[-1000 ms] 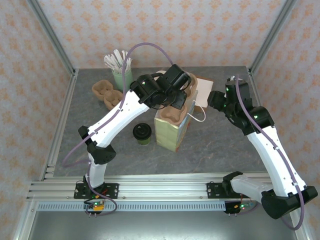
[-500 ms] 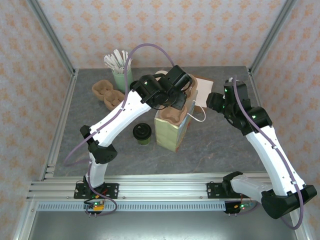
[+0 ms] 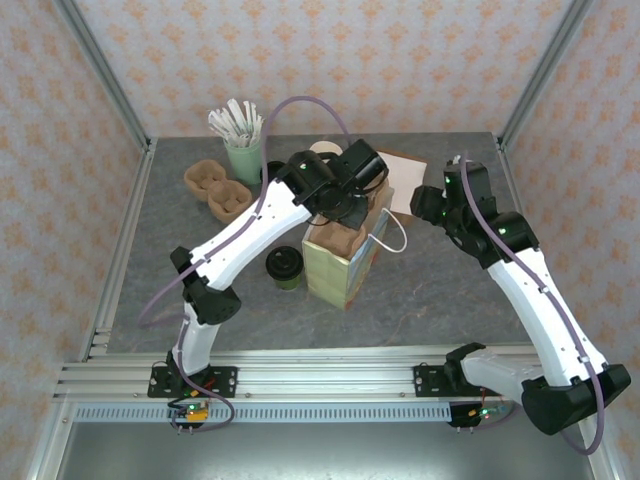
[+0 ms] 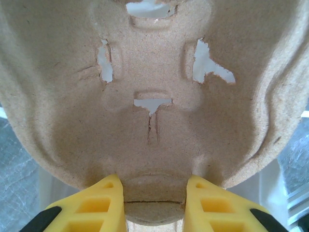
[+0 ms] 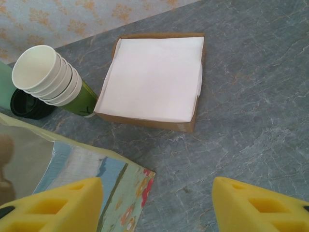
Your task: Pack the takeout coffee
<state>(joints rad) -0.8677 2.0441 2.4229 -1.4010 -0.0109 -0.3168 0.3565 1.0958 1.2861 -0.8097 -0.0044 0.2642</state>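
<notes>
While left gripper (image 4: 154,193) grips one carrier (image 4: 154,96): one takeout coffee (image 3: 284,266), one bag (image 3: 335,272).

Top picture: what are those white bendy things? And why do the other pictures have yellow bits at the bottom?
Those are two robot arms bolted to a table. The top picture looks down from above. The other two come from cameras on the wrists; the yellow bits are gripper fingers. The left gripper pinches a cardboard cup tray at the mouth of a paper bag. The right gripper is open, holding nothing, near a box of napkins. On the table stand the coffee cup with a black lid, a tumbler of white sticks and more trays.
</notes>
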